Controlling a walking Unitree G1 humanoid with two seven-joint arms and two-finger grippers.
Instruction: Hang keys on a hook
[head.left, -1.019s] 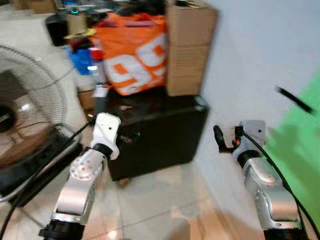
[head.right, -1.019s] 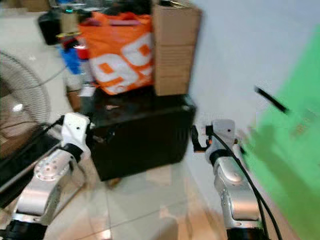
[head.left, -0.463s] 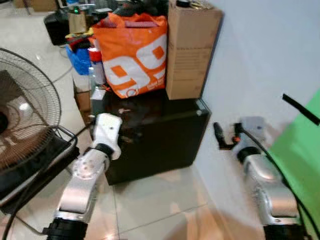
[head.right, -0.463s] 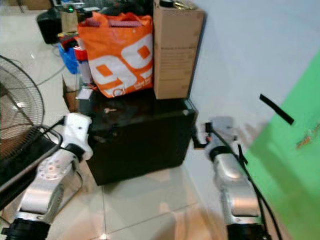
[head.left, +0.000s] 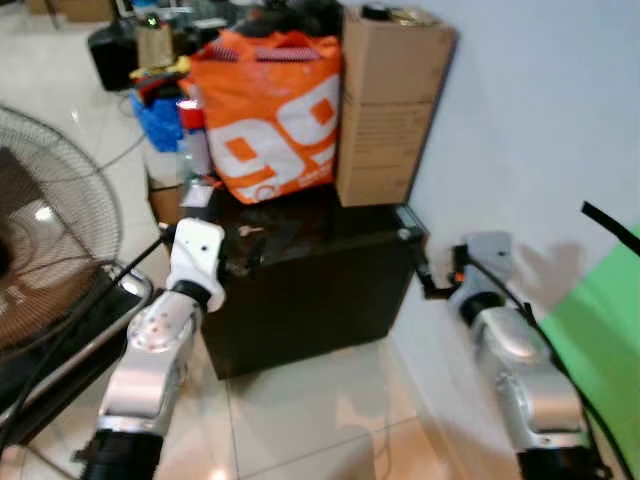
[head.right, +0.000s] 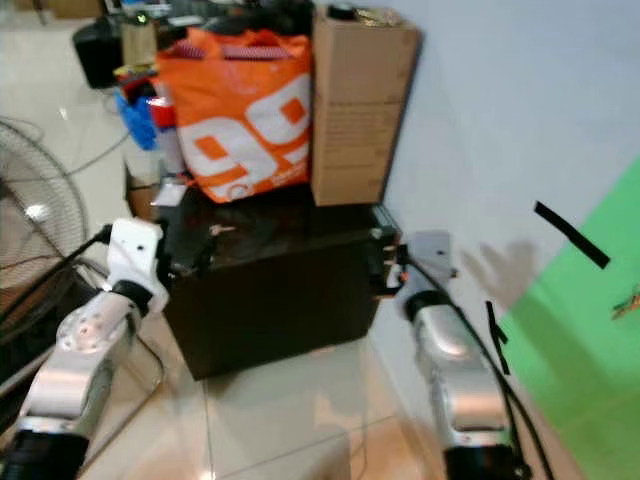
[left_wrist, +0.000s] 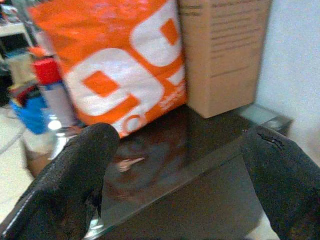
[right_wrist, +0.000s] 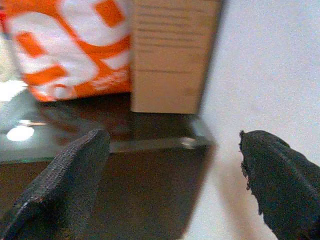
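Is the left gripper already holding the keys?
No: the left gripper is open with nothing between its fingers, and the keys lie on the dark glass top of the black cabinet beyond it.

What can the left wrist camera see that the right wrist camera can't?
Left wrist camera: a red-capped can beside the orange bag. Right wrist camera: a bright glare spot on the black cabinet top. Both: the key lying on that top, the bag, the cardboard box, the white wall, with left gripper and right gripper open.
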